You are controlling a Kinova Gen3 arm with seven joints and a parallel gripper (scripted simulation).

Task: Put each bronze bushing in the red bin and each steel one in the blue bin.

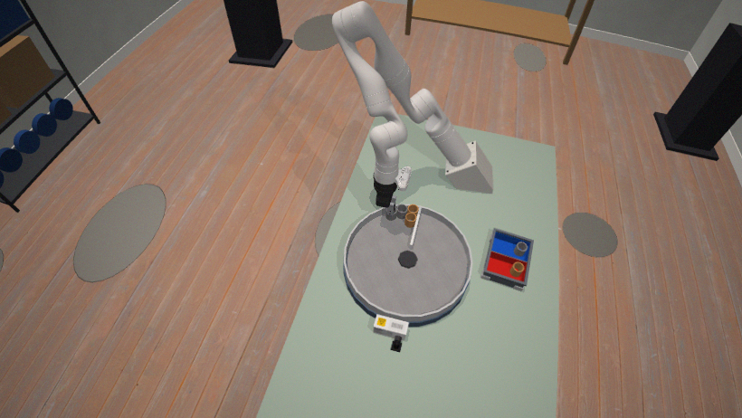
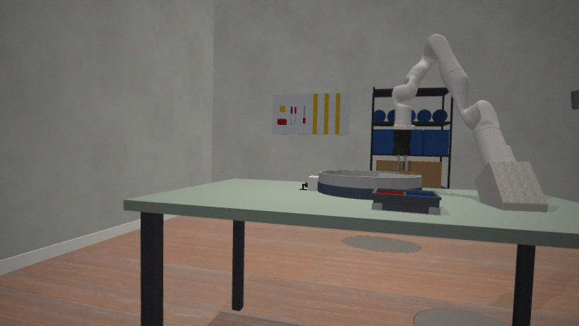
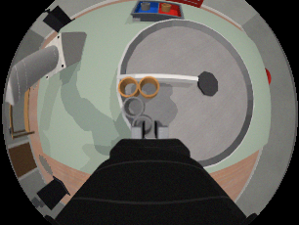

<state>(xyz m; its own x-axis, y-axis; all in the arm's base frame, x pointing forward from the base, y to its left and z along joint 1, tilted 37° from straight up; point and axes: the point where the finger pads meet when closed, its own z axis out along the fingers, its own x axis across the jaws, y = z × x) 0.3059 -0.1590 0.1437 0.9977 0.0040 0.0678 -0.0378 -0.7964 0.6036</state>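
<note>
I'm seeing a black shelf rack (image 1: 78, 88) sitting at the top view's left edge, holding blue balls (image 1: 43, 124); two black speakers (image 1: 257, 28) are standing along the upper edge; a wooden bench (image 1: 493, 18) is sitting between them.

The setting reads as a workshop or industrial test room. Evidence: a black metal shelf rack (image 2: 449, 133) against the far wall carrying blue round items, blue bins and a cardboard box (image 2: 425, 171); a wall-mounted tool board (image 2: 310, 113) with red and yellow hand tools and yellow stripes; plank wood floor (image 1: 207, 218) with grey circular patches; plain grey walls; a green-topped work table (image 2: 243, 194) on black legs; a wooden bench (image 1: 488, 18) along one wall; tall black cabinets (image 1: 255, 28) at the room's edges.
</note>
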